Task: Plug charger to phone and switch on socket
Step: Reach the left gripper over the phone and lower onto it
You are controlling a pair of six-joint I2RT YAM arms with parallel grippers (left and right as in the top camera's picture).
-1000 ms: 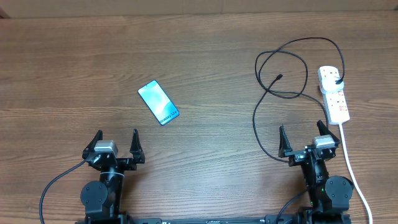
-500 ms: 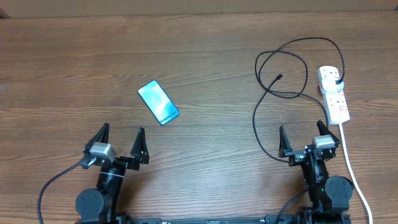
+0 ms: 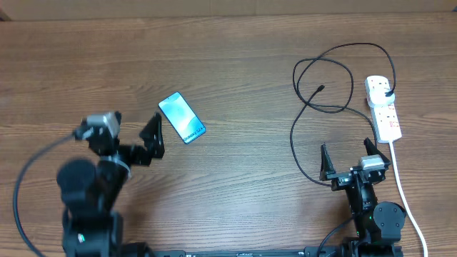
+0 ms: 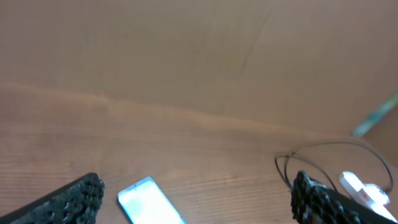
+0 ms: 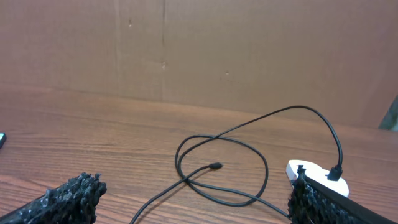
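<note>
**A:** Where do we find the phone [image 3: 182,118]?

**B:** We see it flat on the wooden table [image 3: 235,57], screen up, left of the middle and lying at a slant. The left gripper [image 4: 198,186] is just beside it, on its left. From the left wrist camera we see the phone low between the 2 fingers.

**A:** And how do that gripper's fingers stand?

**B:** They are spread wide, with nothing between them. The right gripper [image 3: 348,163] is spread wide too and grips nothing. We see it low on the right side, near its arm's base.

**A:** What of the charger [image 3: 291,139]?

**B:** We follow its thin black cable in loose loops on the right side of the table, well apart from the phone. Its connector tip [image 3: 320,88] lies free on the wood inside 1 loop. Its black plug [image 3: 386,93] sits at the far end of the socket [image 3: 383,108].

**A:** Can we read the switch?

**B:** No, we cannot tell from these views. The socket lies far to the right, and its thick white cord [image 3: 403,193] runs back past the right gripper.
</note>
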